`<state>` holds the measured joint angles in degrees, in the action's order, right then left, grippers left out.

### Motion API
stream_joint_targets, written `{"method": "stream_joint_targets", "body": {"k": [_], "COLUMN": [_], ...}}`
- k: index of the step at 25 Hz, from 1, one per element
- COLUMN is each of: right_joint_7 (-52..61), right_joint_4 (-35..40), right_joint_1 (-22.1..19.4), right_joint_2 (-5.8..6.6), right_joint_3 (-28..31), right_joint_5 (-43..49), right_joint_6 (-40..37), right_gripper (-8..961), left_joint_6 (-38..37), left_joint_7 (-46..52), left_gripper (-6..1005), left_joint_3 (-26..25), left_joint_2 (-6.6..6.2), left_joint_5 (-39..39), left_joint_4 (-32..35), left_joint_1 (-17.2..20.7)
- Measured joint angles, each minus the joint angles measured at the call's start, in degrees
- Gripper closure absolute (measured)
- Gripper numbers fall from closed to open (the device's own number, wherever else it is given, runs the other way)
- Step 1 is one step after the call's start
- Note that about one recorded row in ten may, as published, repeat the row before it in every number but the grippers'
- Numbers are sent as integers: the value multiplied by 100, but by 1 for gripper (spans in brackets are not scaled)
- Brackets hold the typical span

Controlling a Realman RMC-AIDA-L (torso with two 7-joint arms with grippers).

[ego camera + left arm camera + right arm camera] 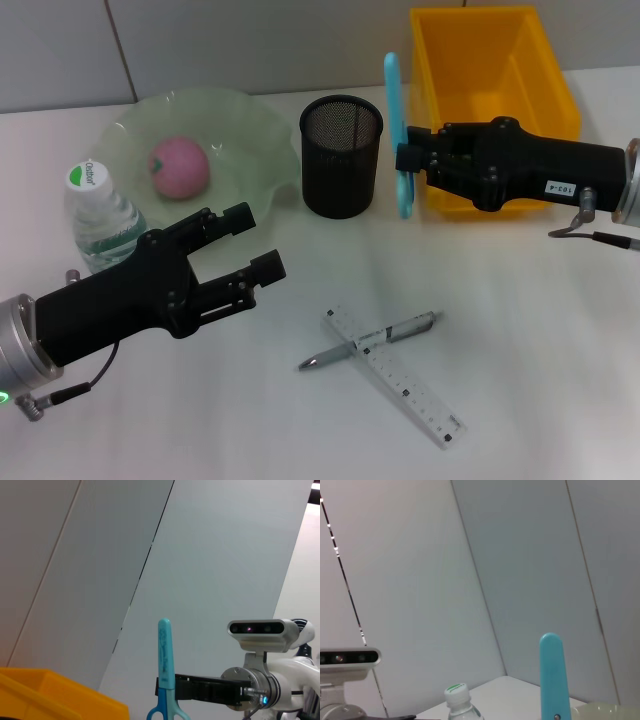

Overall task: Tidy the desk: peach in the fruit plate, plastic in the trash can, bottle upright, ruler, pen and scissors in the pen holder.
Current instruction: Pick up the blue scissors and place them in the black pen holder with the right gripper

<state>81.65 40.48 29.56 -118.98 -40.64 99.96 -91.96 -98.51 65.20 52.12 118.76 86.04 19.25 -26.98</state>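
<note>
My right gripper (404, 157) is shut on the blue scissors (393, 88), holding them upright, tip up, just right of the black mesh pen holder (341, 156). The scissors (166, 655) show in the left wrist view and as a blue rounded tip in the right wrist view. My left gripper (253, 240) hangs open over the table, in front of the green fruit plate (255, 125) with the pink peach (179, 166) in it. The bottle (97, 213) stands upright at the left. The silver pen (385, 331) lies across the clear ruler (410, 388). Some plastic is in view.
The yellow trash can (490, 75) stands at the back right, behind my right arm. The bottle's cap (456, 691) and a bit of the plate's rim (607, 710) appear in the right wrist view. A corner of the bin (50, 695) shows in the left wrist view.
</note>
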Motion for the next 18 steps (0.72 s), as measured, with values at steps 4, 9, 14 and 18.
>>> {"method": "stream_joint_targets", "body": {"k": [4, 9, 14, 18], "right_joint_7": [-67, -161, -224, -249], "right_joint_4": [-31, -45, -87, -139], "right_joint_1": [-45, -107, -140, -147], "right_joint_2": [10, 0, 8, 8], "right_joint_3": [7, 11, 1, 6], "right_joint_5": [2, -13, -18, -21], "right_joint_6": [126, 162, 110, 72], "right_gripper": [718, 718, 717, 717], "left_joint_6": [8, 17, 17, 24], "left_joint_7": [-33, -39, -43, -50], "left_gripper": [201, 202, 202, 202], "left_joint_3": [0, 0, 0, 0], "left_joint_2": [2, 6, 14, 16], "left_joint_5": [0, -4, -7, -15], "left_joint_4": [0, 0, 0, 0], "left_joint_1": [3, 0, -1, 0]}}
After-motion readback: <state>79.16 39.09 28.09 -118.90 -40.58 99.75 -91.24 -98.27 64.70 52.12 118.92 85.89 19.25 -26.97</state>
